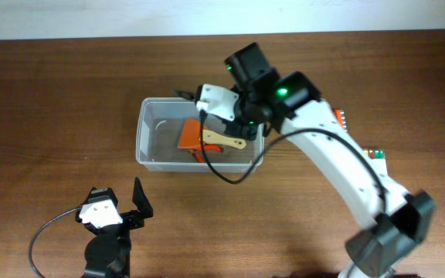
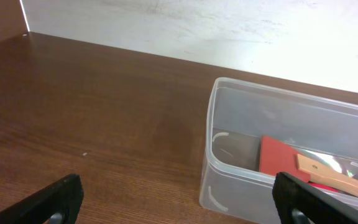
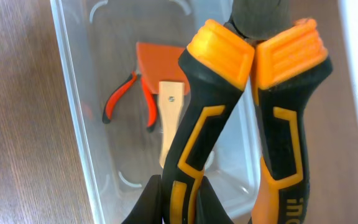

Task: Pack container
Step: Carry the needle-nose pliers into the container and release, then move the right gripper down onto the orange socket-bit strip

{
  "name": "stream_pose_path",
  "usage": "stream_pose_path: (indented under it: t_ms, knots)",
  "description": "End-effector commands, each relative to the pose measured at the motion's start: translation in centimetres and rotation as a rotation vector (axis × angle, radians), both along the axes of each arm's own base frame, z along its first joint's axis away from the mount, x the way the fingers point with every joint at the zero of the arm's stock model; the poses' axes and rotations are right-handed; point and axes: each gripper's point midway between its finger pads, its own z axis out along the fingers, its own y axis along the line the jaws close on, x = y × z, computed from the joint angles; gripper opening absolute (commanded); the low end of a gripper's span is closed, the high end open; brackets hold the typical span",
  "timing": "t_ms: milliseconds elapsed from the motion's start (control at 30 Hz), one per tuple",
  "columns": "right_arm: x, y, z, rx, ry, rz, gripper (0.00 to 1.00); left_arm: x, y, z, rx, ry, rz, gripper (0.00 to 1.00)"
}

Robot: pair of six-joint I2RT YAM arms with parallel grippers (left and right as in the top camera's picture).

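**Item record: packing station, clear bin and tools**

Container: large clear plastic bin with rounded corners and a thick rim. It stands on the brown wooden desk near the middle, towards the far edge, with its long side running left to right.

Contents, lying on the bin floor:
- Scraper with an orange blade and a pale wooden handle, the handle pointing towards the right end.
- Small pliers with red-orange handles, beside the scraper blade.

Right gripper: reaches over the right half of the container from the near right. It is closed on the large pliers, which have orange and black handles. The handles fill the right wrist view, hang above the open bin, and touch nothing inside it.

Left gripper: low over the desk at the near left, well apart from the container. Its jaws are spread wide with nothing between them. In the left wrist view, the bin's left end lies ahead of it.
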Motion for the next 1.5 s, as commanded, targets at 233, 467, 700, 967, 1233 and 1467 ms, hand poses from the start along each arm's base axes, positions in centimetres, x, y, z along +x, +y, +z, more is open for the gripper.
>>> stream_pose_path:
  t_ms: [233,467,700,967,1233,1467]
  knots:
    - [0.1,2.8,-7.8,-0.062,0.148,0.064,0.04,0.0,0.0,0.0,0.009,-0.001,-0.003,0.99]
    - [-0.3,3.3,-10.4,-0.062,0.223,0.065,0.04,0.0,0.0,0.0,0.009,-0.001,-0.003,0.99]
    - [-0.4,3.4,-10.7,-0.064,0.233,0.062,0.55,0.0,0.0,0.0,0.009,0.000,-0.003,0.99]
    - [0.5,3.0,-9.3,-0.062,0.207,-0.049,0.72,0.0,0.0,0.0,0.009,0.000,-0.003,0.99]
    - [3.2,-4.2,0.6,-0.056,0.139,-0.556,0.75,0.0,0.0,0.0,0.009,-0.001,-0.002,0.99]
    - [4.4,-16.2,7.5,-0.007,0.134,-0.939,0.72,0.0,0.0,0.0,0.009,0.000,-0.003,0.99]
